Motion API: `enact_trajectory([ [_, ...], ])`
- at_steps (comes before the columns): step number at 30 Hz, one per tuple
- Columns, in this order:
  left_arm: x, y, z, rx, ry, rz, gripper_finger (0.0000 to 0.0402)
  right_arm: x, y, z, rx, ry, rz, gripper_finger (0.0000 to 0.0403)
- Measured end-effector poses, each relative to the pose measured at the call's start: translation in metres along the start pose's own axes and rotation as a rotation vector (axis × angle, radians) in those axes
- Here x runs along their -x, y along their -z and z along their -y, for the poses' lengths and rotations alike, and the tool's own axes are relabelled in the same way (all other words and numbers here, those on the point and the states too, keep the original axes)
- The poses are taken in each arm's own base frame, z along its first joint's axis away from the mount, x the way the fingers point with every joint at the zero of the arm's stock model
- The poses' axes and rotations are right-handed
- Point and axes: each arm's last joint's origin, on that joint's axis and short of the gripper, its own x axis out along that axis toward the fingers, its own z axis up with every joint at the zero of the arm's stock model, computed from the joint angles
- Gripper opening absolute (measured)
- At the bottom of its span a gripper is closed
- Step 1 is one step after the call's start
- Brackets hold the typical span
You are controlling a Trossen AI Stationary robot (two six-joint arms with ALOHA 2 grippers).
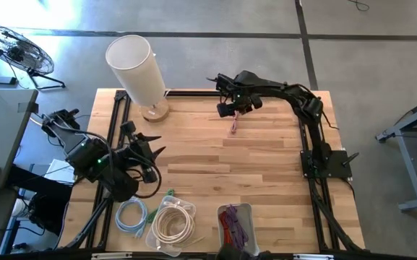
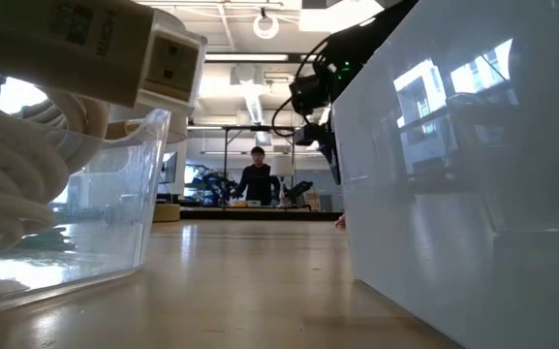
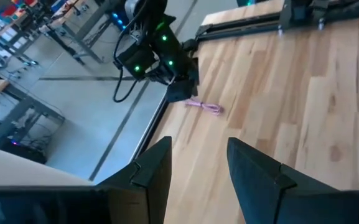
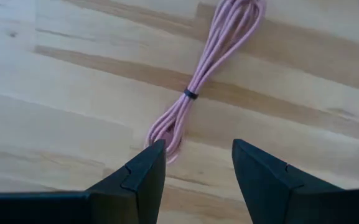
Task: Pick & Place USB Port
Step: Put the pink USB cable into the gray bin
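Hovering open right hand (image 4: 195,171) just over pink cable bundle (image 4: 207,81) on table (image 1: 266,180)

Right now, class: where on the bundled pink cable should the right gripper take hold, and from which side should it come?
Grip the pink cable at its waist, by the small dark tie, coming straight down from above. It lies flat on the table, and the strands are bound tightest there. The right gripper hovers open over one end.

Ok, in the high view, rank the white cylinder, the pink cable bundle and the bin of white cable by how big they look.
1. White cylinder, though it stands tall, nearer the camera.
2. Bin of white cable.
3. Pink cable bundle, smallest.
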Motion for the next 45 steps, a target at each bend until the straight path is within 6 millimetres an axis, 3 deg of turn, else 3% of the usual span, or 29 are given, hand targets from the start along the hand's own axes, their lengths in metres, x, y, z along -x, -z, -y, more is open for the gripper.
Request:
enact_trajectory([
  [15,-0.010,0.015,0.013,-0.045,0.004,-0.056,0.0151,-0.005,0.000,0.000,-0.102,-0.136,-0.183,0.0176],
  [23,-0.010,0.016,0.014,-0.045,0.042,-0.087,0.0151,-0.003,-0.003,0.003,-0.021,-0.174,-0.191,0.0176],
  [30,-0.010,0.016,0.013,-0.052,0.032,-0.081,0.0151,0.008,-0.016,0.020,-0.035,-0.242,-0.186,0.0176],
  [38,-0.009,0.018,0.012,-0.076,0.021,-0.091,0.0151,0.010,-0.038,0.048,-0.206,-0.257,-0.185,0.0176],
  [45,-0.010,0.017,0.011,-0.077,0.000,-0.073,0.0151,0.011,-0.052,0.057,-0.275,-0.287,-0.122,0.0176],
])
